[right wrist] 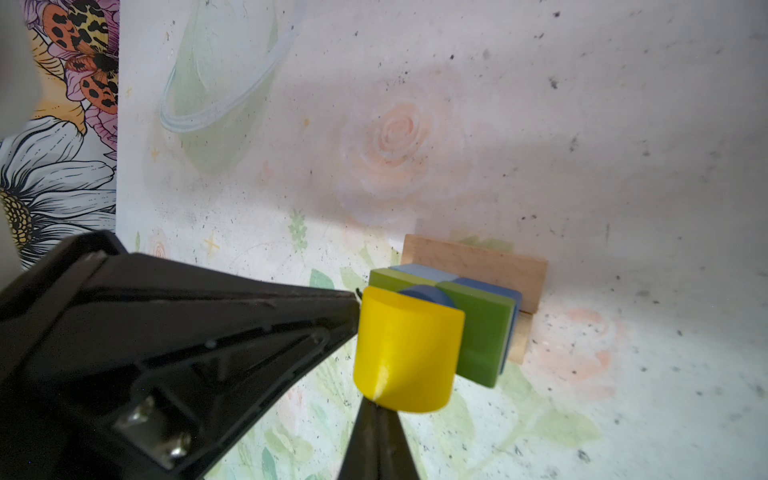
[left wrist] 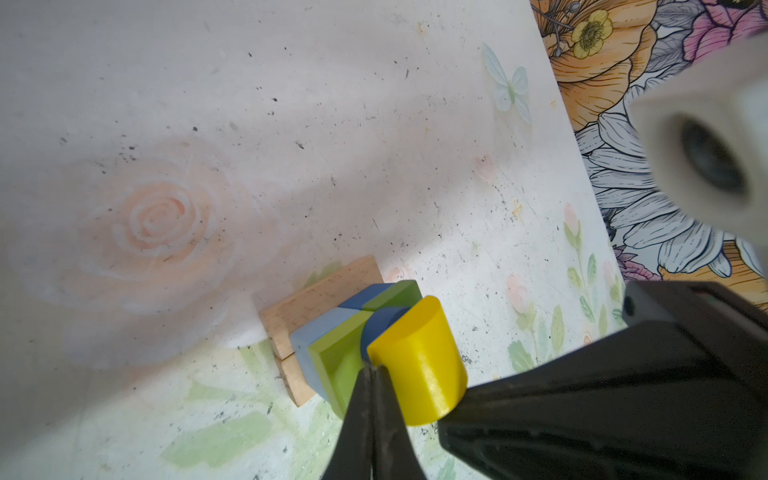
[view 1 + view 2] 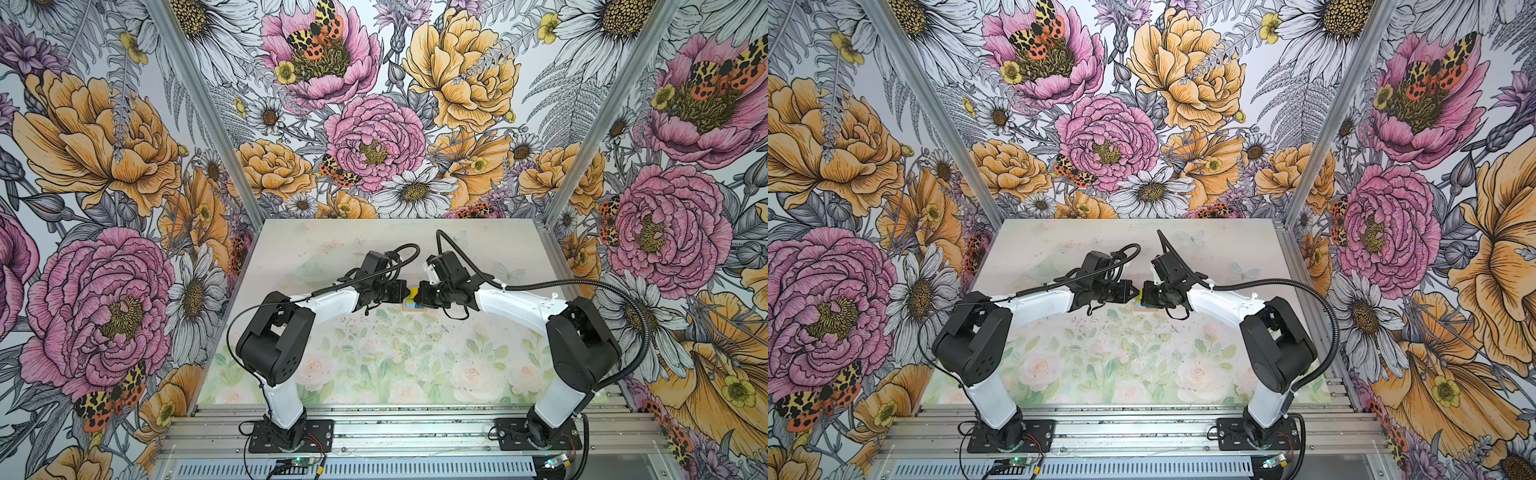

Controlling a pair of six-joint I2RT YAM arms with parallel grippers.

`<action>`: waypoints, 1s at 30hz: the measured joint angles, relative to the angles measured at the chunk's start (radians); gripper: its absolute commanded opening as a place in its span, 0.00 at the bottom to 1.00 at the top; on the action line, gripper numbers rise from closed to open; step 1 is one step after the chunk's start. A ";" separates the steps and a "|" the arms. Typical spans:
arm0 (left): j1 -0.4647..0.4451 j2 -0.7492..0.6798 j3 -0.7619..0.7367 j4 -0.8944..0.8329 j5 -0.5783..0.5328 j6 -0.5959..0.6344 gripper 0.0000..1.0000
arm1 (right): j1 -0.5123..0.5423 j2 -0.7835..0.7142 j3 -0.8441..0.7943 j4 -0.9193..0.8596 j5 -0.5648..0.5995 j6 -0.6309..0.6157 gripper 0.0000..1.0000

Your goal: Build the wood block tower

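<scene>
The wood block tower [image 3: 412, 302] stands mid-table between both arms. Two tan bars [image 2: 320, 299] lie at the bottom. On them sit green cubes [image 2: 340, 361], a light blue cube [image 2: 320, 332] and a dark blue cube [image 2: 365, 297]. A blue cylinder [image 2: 384, 322] carries the yellow half-round [image 2: 419, 357] on top. My left gripper [image 2: 371, 368] is shut and empty, its tip against one side of the half-round. My right gripper [image 1: 376, 401] is shut and empty too, its tip touching the half-round [image 1: 409, 353] from the opposite side. In both top views the wrists hide most of the tower.
The tabletop [image 3: 395, 357] bears a faded floral print and dark specks. Floral walls [image 3: 124, 166] close in the left, back and right sides. Both arm bases sit on the metal rail [image 3: 415, 428] at the front edge. A black cable [image 3: 582, 286] loops over the right arm.
</scene>
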 measured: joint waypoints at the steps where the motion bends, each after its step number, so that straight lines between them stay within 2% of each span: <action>1: 0.000 0.000 0.000 0.000 0.000 0.000 0.00 | -0.001 0.000 0.000 0.000 0.000 0.000 0.00; 30: 0.000 0.000 0.000 0.000 0.000 0.000 0.00 | -0.008 0.013 0.008 0.001 0.000 0.000 0.00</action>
